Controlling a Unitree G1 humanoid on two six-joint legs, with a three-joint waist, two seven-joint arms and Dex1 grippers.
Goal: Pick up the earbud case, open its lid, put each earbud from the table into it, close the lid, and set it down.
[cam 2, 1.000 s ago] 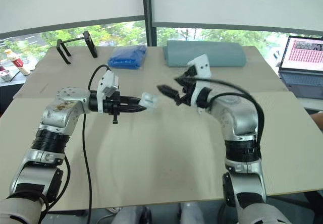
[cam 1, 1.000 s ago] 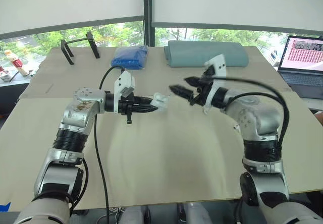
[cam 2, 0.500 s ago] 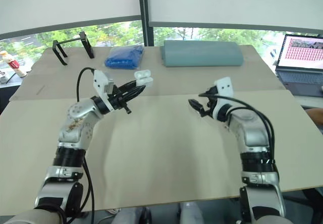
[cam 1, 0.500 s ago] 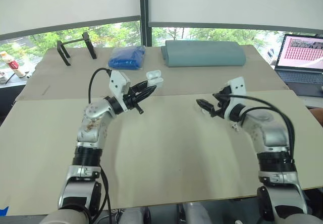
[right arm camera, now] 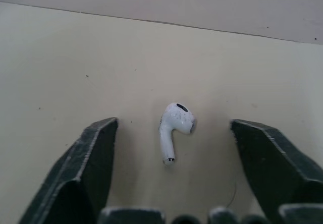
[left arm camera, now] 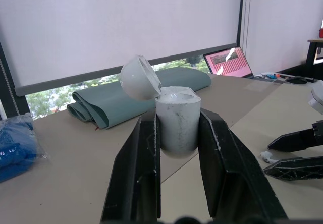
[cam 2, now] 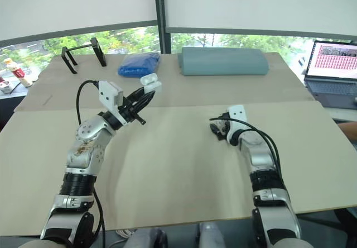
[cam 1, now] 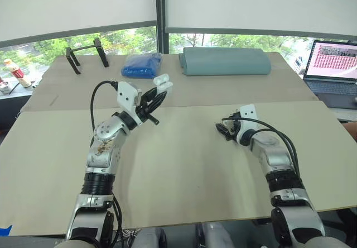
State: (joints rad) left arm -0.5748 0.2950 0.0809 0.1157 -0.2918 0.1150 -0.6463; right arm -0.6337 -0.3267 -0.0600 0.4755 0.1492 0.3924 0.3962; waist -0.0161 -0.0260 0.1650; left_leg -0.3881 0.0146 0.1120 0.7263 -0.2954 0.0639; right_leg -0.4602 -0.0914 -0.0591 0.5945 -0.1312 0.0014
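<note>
My left gripper (left arm camera: 177,122) is shut on the white earbud case (left arm camera: 176,118) and holds it upright in the air over the table's left half, its domed lid (left arm camera: 140,77) tipped open. From the head the case (cam 1: 162,82) sits at the end of the raised left arm. My right gripper (right arm camera: 174,133) rests low on the table right of centre, open, its fingers either side of a white earbud (right arm camera: 175,124) that lies flat on the tabletop. Neither finger touches the earbud. The head view shows this gripper (cam 1: 225,130) close to the table.
Along the back of the table lie a folded grey-green cloth (cam 1: 226,61), a blue bag (cam 1: 142,65) and a black stand (cam 1: 86,49). A laptop (cam 1: 334,69) is open at the far right. A small bottle (cam 1: 14,72) stands at the far left.
The grippers, nearly tip to tip in mid-air a second ago, have parted. The left one swung up and back with the case; the right one dropped to the table around the earbud.
</note>
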